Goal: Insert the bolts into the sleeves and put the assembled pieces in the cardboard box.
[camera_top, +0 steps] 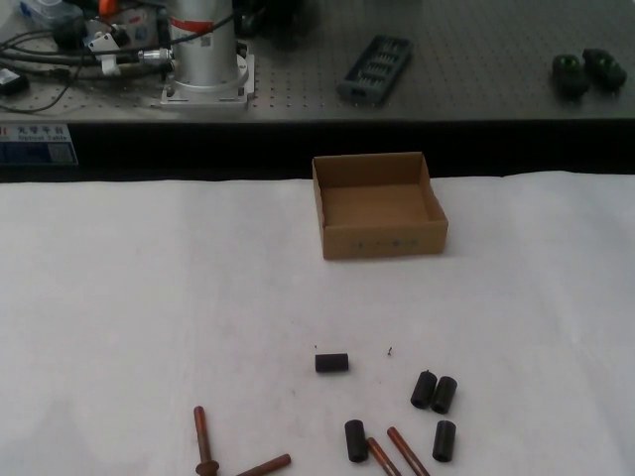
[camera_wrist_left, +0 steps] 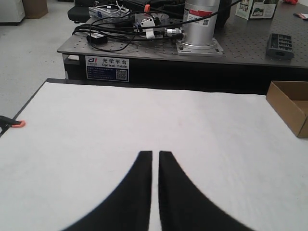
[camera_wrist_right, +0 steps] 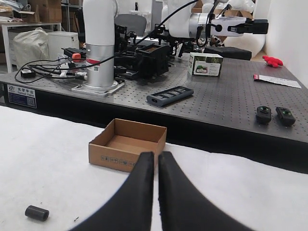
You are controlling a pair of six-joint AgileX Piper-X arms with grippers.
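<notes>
Jaws closed — left gripper (camera_wrist_left: 155, 155), right gripper (camera_wrist_right: 156, 156) — bolts (camera_top: 200, 432) lie loose.

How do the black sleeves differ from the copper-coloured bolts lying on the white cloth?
The sleeves are black; the bolts are copper-coloured. The sleeves are short stubs; the bolts are longer rods, and one shows a wider head at its end. Five sleeves show against four bolts. All lie loose on the white cloth, outside the box.

Open cardboard box (camera_top: 385, 241) is seen mid-bench on a white sheet (camera_top: 149, 297). Five black sleeves (camera_top: 331, 363) and apparently four copper bolts (camera_top: 202, 436) are scattered nearer the front edge.
</notes>
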